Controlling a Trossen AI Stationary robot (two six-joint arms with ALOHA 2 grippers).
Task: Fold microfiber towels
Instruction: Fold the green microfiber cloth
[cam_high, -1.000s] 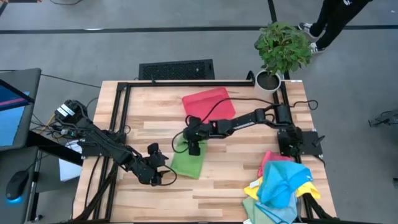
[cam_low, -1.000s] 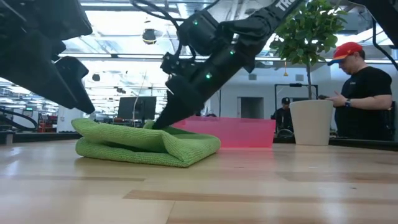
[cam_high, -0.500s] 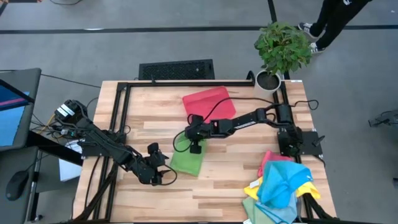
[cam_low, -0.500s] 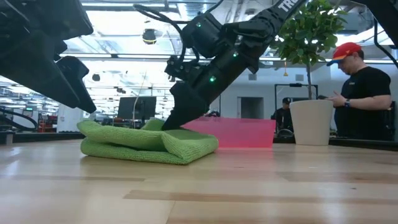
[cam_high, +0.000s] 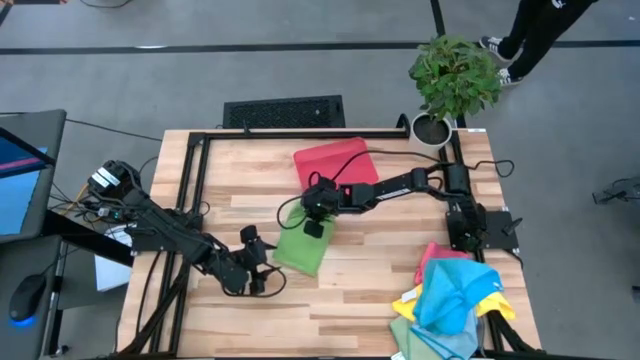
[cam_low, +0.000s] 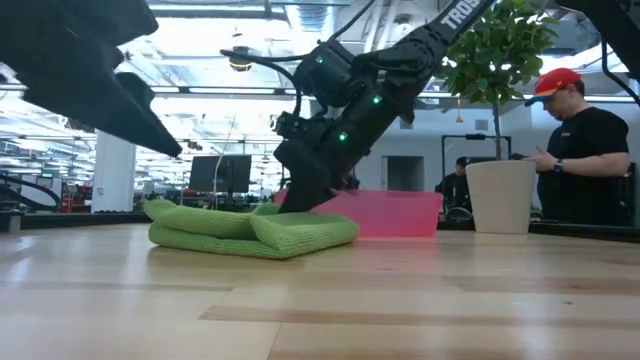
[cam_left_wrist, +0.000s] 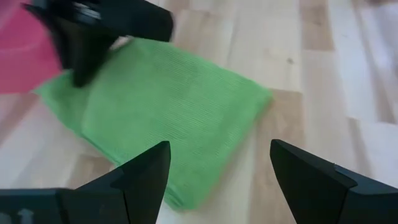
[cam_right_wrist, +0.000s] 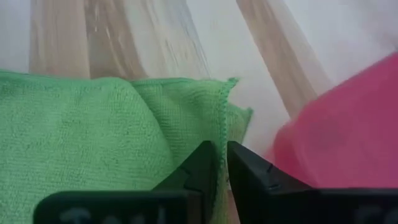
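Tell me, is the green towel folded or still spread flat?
Folded. The green towel lies in stacked layers with a rounded fold edge in the low view. The right hand pinches one edge of it.

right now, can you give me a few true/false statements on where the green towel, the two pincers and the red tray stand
1. The green towel lies folded on the wooden table. True.
2. The right pincer is shut on the green towel's edge. True; the right wrist view shows its fingers pressed together on the hem.
3. The left pincer is shut on the green towel. False; it is open and sits apart from the cloth, on the side away from the tray.
4. The green towel lies inside the red tray. False; it lies on the wood beside the tray.
5. The pile of coloured towels sits beside the left arm. False; it lies at the table's corner on the right arm's side.
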